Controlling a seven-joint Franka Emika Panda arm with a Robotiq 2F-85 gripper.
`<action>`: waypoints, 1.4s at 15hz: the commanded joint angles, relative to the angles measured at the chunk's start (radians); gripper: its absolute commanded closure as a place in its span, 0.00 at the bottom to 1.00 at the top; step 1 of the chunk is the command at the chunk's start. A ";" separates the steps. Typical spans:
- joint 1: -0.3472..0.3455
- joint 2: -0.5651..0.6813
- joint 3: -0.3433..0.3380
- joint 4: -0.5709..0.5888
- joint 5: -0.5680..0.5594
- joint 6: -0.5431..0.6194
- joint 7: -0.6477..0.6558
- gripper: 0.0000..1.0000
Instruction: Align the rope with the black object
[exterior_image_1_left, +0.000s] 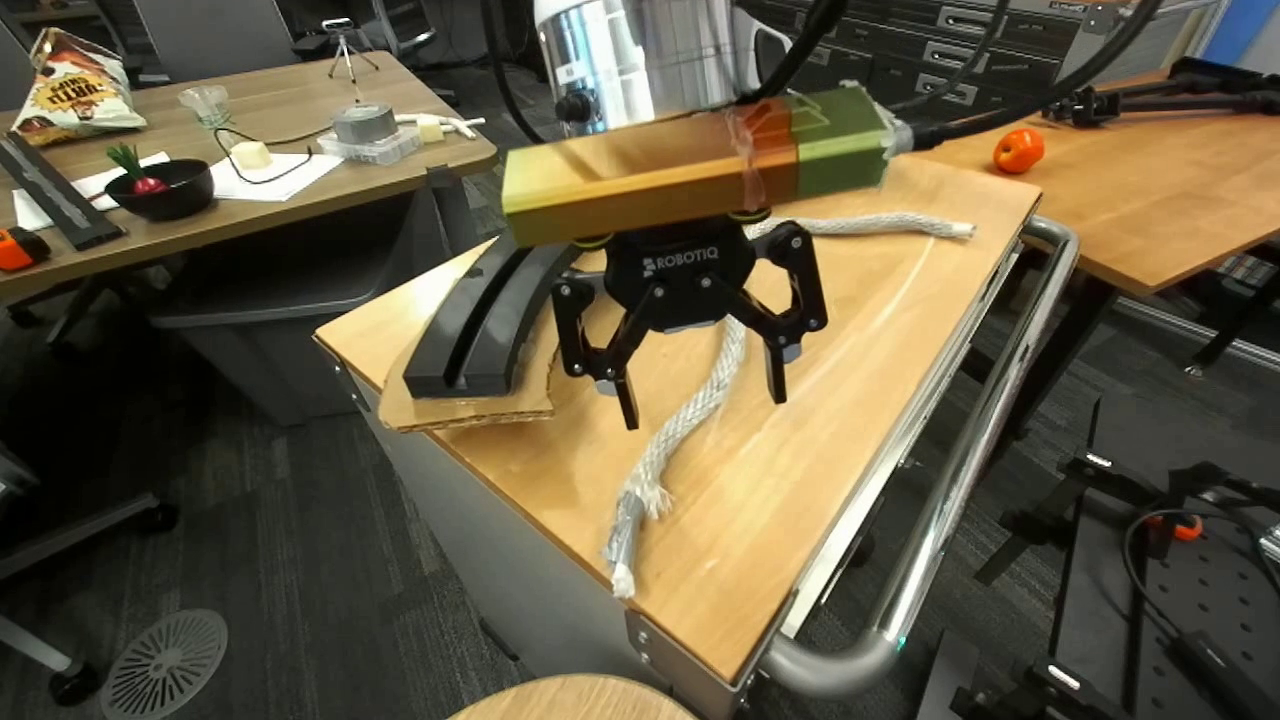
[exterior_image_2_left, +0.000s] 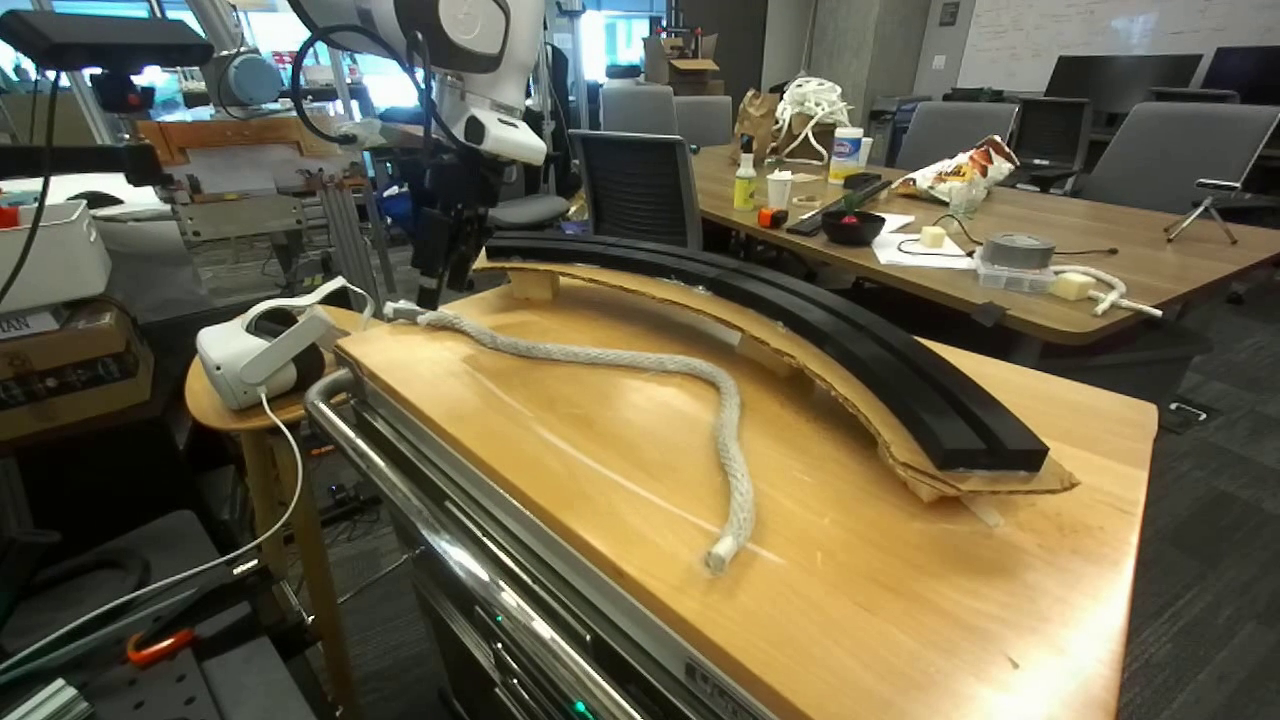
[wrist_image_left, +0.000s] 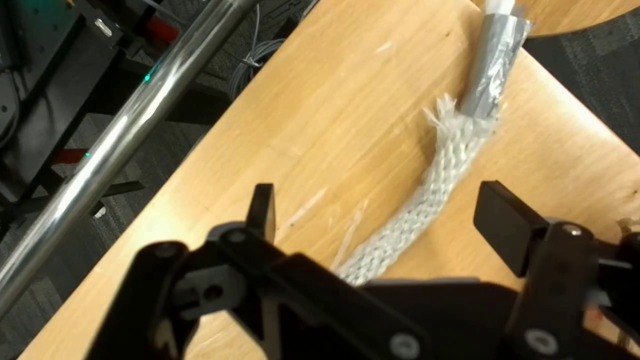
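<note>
The rope (exterior_image_1_left: 718, 385), pale grey and braided, lies in a bend on the wooden cart top. Its taped, frayed end sits near the front edge, while its plain end (exterior_image_2_left: 725, 550) lies on bare wood. Apart from the rope, the black object (exterior_image_2_left: 850, 350) curves in a wide arc with a groove along its length. Cardboard (exterior_image_1_left: 490, 412) lies under it. My gripper (exterior_image_1_left: 704, 412) hovers over the rope near the taped end, fingers spread wide with nothing gripped. In the wrist view the rope (wrist_image_left: 400, 225) runs across the gap between the fingers; its lower stretch is hidden behind the gripper.
A chrome rail (exterior_image_1_left: 1000, 425) runs along one side of the cart. By the cart's end, a round stool holds a white headset (exterior_image_2_left: 250, 350). Another table (exterior_image_2_left: 1180, 260) with a bowl, tape and other items stands beyond the black object.
</note>
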 joint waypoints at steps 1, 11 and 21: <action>0.030 0.037 -0.027 0.024 -0.049 0.041 0.023 0.00; 0.020 0.097 -0.060 0.038 -0.031 0.115 0.007 0.69; -0.002 -0.001 -0.062 -0.038 0.042 0.207 -0.029 0.97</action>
